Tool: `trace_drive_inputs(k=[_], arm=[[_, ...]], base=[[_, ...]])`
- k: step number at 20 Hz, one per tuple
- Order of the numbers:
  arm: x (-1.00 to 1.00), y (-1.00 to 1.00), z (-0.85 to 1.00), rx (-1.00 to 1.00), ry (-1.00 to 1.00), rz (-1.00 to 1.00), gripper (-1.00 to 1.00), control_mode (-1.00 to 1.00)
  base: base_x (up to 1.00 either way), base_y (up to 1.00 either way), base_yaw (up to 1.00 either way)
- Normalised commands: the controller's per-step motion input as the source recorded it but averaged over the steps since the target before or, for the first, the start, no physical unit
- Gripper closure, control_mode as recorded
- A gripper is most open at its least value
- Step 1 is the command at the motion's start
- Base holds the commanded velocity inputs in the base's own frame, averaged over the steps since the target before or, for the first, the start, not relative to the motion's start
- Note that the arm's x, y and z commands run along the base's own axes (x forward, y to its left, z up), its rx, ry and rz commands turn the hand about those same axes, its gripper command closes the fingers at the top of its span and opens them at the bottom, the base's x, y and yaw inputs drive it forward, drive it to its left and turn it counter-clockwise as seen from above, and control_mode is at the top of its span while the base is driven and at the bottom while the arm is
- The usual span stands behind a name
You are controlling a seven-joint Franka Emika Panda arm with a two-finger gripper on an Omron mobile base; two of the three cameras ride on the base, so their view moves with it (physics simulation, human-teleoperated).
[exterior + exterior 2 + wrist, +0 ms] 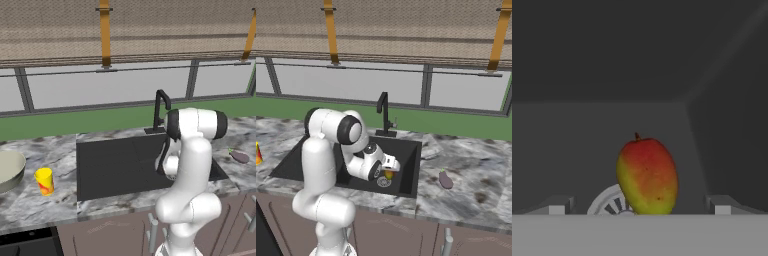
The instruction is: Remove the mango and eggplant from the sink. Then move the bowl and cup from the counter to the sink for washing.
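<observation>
Arm is folded down into the sink (411, 165), hand low near the floor of the basin. Gripper (640, 207) stands wide, nothing between the two fingertips (559, 206), which sit well apart on either side.

Straight ahead of the claw, centred in the gap: the mango (647, 176). It stands on end, long axis upright in the hand view, stem nub on top, red above and yellow-green below. It rests at the edge of the round metal drain (609, 202), overlapping it. From the right base view the mango (389, 174) shows just beneath the hand, beside the drain (384, 182). Judgement: a short forward reach should bring the fingers to either flank, closing across its narrow width.

Farther back: sink walls meeting at the corner, black faucet (161, 107) behind the basin.

Eggplant (239, 156) already lies out on the counter (476, 170), right of the sink. Cup (44, 181) and bowl (10, 170) wait on the counter to the left.
</observation>
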Motion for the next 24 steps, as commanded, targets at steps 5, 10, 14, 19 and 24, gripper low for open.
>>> trace_drive_inputs(k=[5, 10, 14, 19, 24], arm=[[0.1, -0.16, -0.11, 0.0, 0.0, 0.02, -1.0, -1.0], [0.1, -0.12, -0.16, 0.0, 0.0, 0.02, -1.0, -1.0], [0.1, -0.12, -0.18, 0.0, 0.0, 0.01, -1.0, -1.0], [0.11, -0.1, -0.18, 0.0, 0.0, 0.01, -1.0, -1.0], [0.13, -0.05, -0.19, 0.0, 0.0, 0.01, -1.0, -1.0]], base=[[0.0, 0.0, 0.0], [0.0, 0.0, 0.0], [0.0, 0.0, 0.0], [0.0, 0.0, 0.0], [0.0, 0.0, 0.0]])
